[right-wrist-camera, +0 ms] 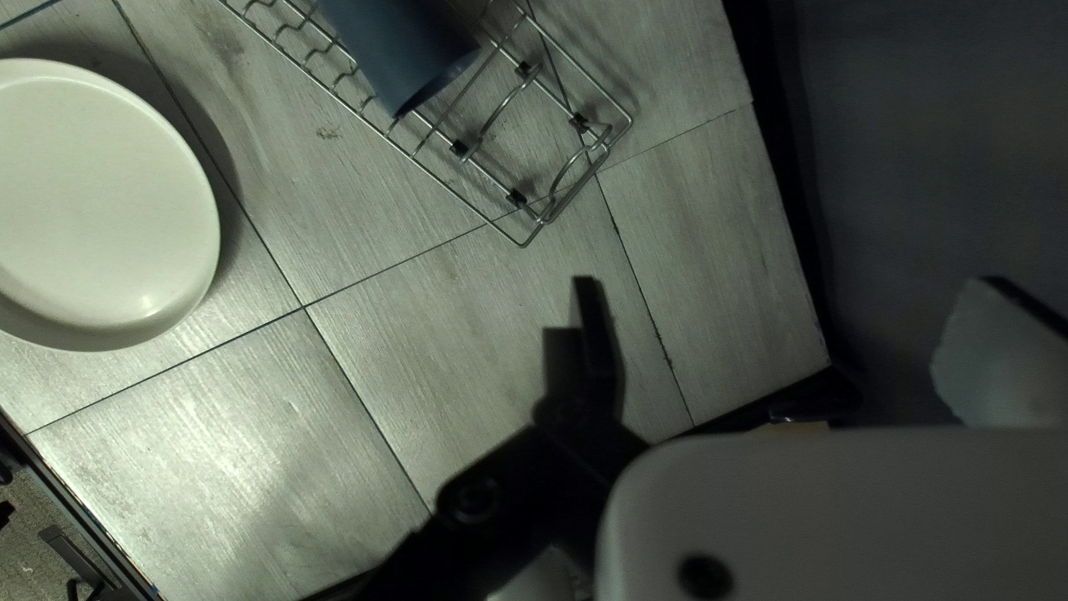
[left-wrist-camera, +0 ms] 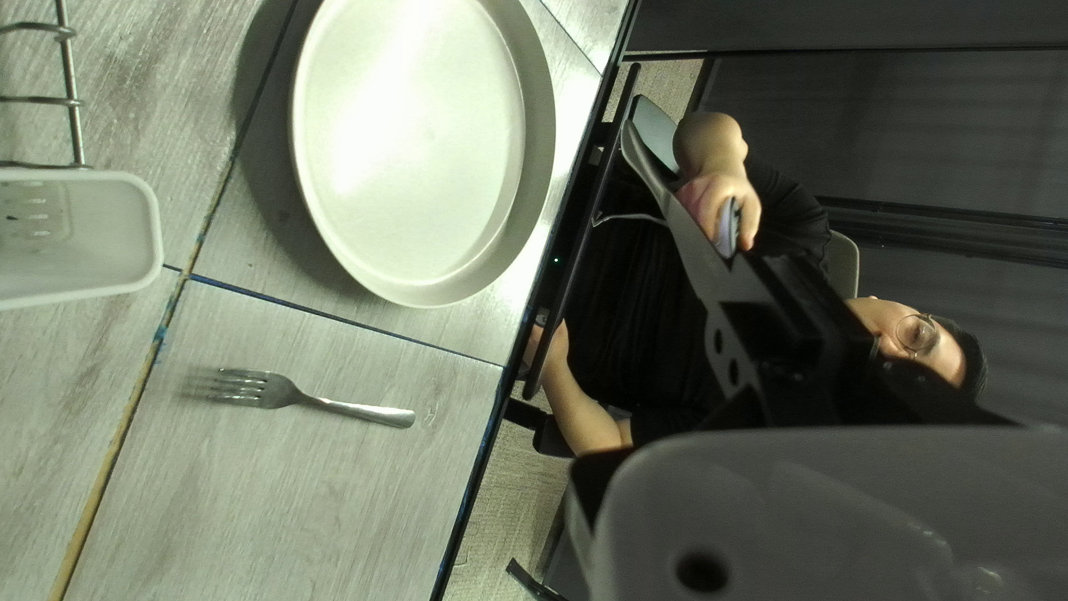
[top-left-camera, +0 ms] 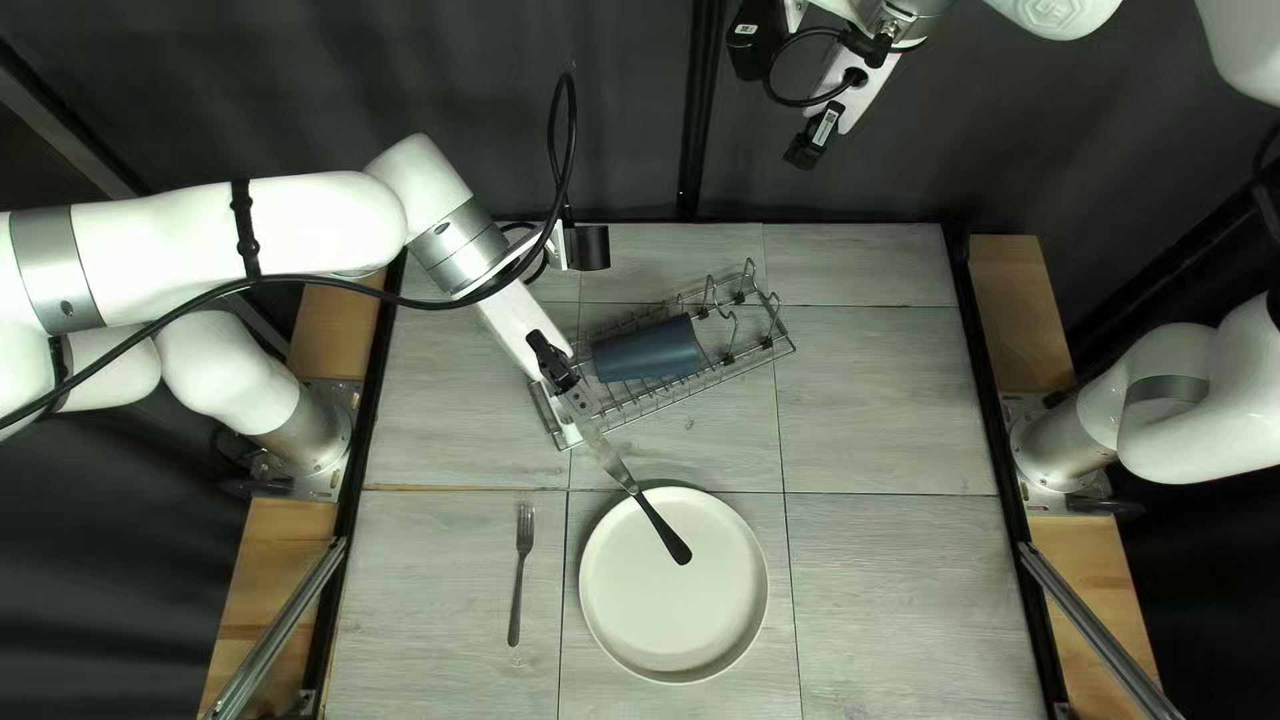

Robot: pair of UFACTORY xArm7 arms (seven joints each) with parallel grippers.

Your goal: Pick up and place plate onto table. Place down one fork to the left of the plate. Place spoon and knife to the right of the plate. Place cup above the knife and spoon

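**Top left view: knife in the air over the plate, bound for its right side**

Top left view shows the plate set on the worktop near its front edge, and the fork lying just left of it, tines toward the rack; those two steps look done. The cup lies on its side in the rack, not yet moved.

The left tool hangs beside the white caddy at the rack's end; it is clenched, and I judge it to be grasping a black-handled piece that I take for the knife. The pale end sits at the tool, probably because that end stood up out of the caddy; the piece slants ahead of the tool, toward the front edge, and its black handle tip is over the plate's middle, apart from the plate. The left wrist view does not show the grasp clearly.

The knife's place is the bare worktop right of the plate, so it has the plate's width to cross.

The right tool is released and holds nothing; it is raised well clear beyond the worktop's back edge, right of the middle, likely to keep out of the left arm's way.
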